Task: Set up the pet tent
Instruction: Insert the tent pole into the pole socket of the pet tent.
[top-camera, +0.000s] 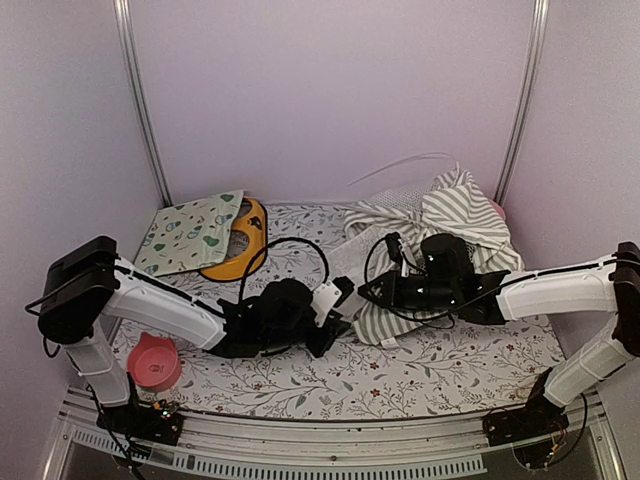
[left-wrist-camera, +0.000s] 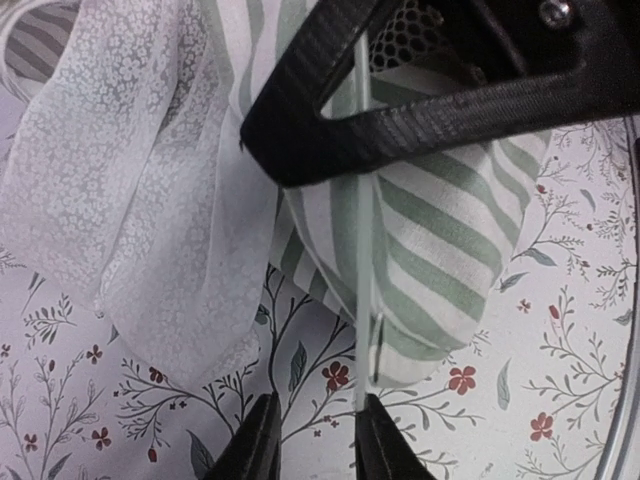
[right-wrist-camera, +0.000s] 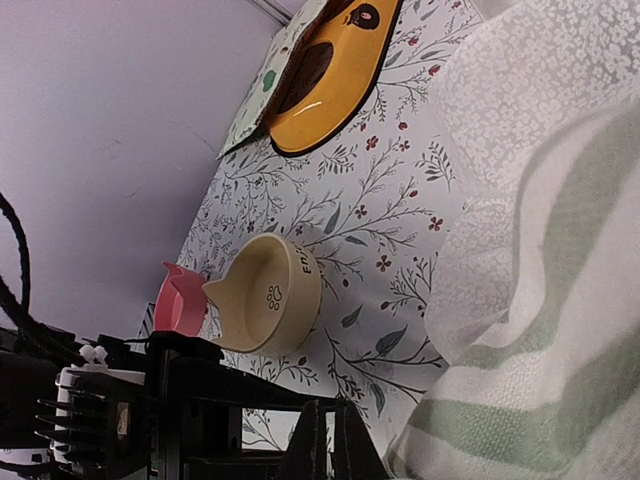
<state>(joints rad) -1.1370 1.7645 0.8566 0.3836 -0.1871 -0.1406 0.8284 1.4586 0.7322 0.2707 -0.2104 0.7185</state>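
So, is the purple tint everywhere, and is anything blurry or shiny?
Top external: lilac cast over the walls, soft shadows on the table. Left wrist: the pet tent is sharp, the left gripper at the bottom edge blurred. Right wrist: glare on the yellow dish.

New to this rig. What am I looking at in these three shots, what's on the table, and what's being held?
These are two robot arms bolted at the table's near edge, each ending in two fingers. The wide picture comes from a fixed camera above and behind them, showing the left arm and the right arm. The other two pictures come from a camera on each wrist, looking along that arm's own fingers.

On the floral tablecloth lie the crumpled striped pet tent, a printed mat, a yellow dish, a pink bowl and a cream bowl.

The left fingers stand apart, with a thin white pole of the tent between them. The right fingers are shut beside the tent. Whether they pinch fabric is unclear.
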